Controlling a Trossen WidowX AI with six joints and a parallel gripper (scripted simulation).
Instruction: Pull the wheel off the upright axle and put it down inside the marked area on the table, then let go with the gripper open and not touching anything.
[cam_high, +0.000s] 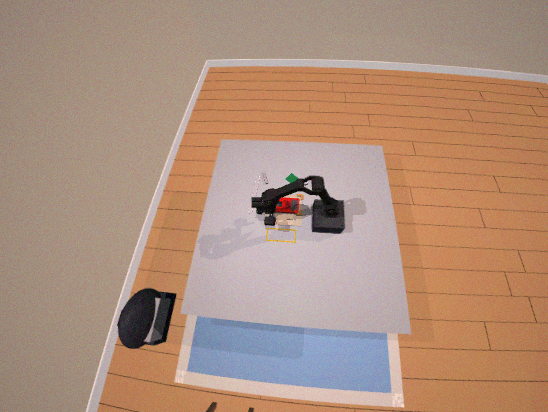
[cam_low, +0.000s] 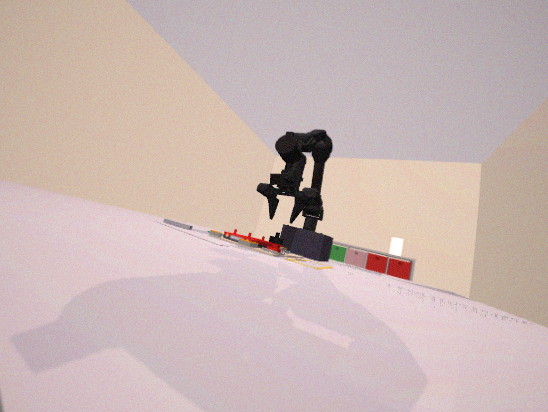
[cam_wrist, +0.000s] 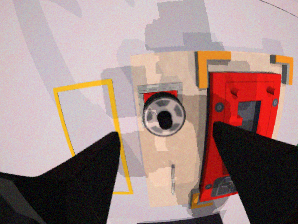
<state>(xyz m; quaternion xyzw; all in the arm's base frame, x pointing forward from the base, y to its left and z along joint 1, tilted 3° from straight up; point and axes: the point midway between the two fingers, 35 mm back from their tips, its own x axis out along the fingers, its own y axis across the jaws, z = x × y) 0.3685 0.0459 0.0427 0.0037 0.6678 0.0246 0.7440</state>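
Note:
The wheel (cam_wrist: 154, 118), a grey disc with a dark rim, sits on the upright black axle (cam_wrist: 165, 120) in the wrist view, on the beige board (cam_wrist: 156, 192). My gripper (cam_wrist: 166, 133) (cam_low: 282, 220) is open and empty, with its fingers pointing down well above the board. In the wrist view the wheel shows between the two fingers, slightly beyond the line of their tips. The marked area (cam_high: 281, 241) (cam_wrist: 82, 85) is a yellow outline on the table beside the board; the left finger covers part of it in the wrist view. The wheel cannot be made out in either the top or the exterior view.
A red part (cam_high: 294, 200) lies on the board to the wheel's right in the wrist view, with orange corner brackets (cam_wrist: 201, 70) around it. A green piece (cam_high: 291, 177) lies behind the arm. The arm's dark base (cam_high: 328, 220) (cam_low: 307, 243) stands near the board.

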